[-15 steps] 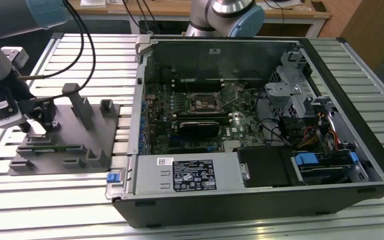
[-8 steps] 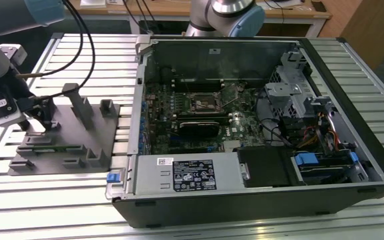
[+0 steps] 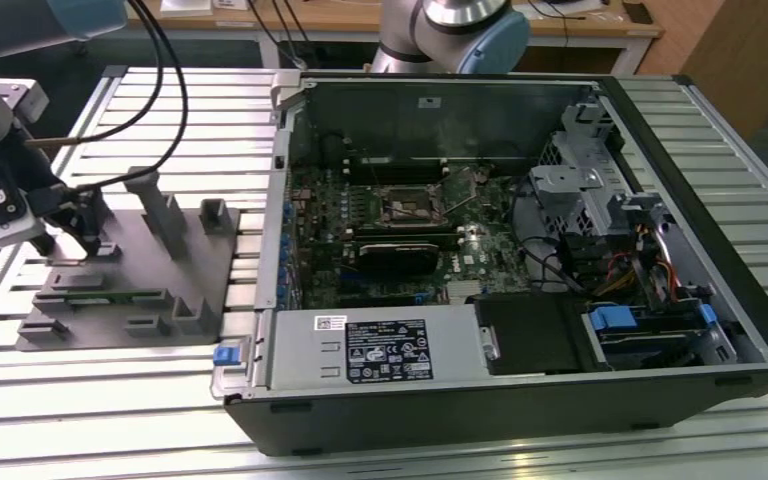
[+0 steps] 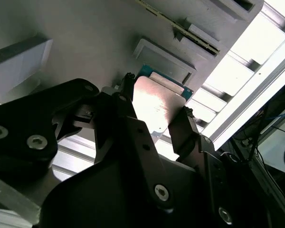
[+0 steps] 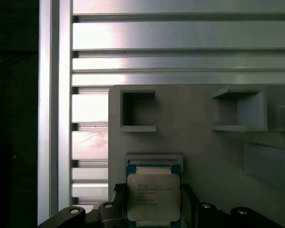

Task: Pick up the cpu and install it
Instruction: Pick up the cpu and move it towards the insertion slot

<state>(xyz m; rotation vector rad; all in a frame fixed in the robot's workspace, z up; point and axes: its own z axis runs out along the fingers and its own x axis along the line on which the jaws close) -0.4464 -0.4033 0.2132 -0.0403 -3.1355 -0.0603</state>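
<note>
The cpu (image 5: 153, 192), a small square chip with a pale metal top and a green edge, lies between my gripper's black fingers (image 5: 119, 208) in both wrist views. My gripper (image 4: 156, 99) is shut on the cpu (image 4: 157, 107), one finger against each opposite side. It hangs low over the grey fixture (image 3: 131, 290) at the exterior view's left, where my gripper (image 3: 69, 246) hides the chip. The cpu sits right by a shallow framed pocket of the fixture (image 5: 199, 142); I cannot tell whether it rests there or is lifted. The black socket frame (image 3: 404, 207) lies open on the motherboard inside the case.
The open computer case (image 3: 704, 200) fills the exterior view's right, with a white-labelled metal box (image 3: 371, 345) at its front. Upright grey posts (image 3: 164, 215) stand on the fixture beside my gripper. Cables (image 3: 157, 90) trail from the arm. The slatted metal table (image 3: 117, 400) surrounds everything.
</note>
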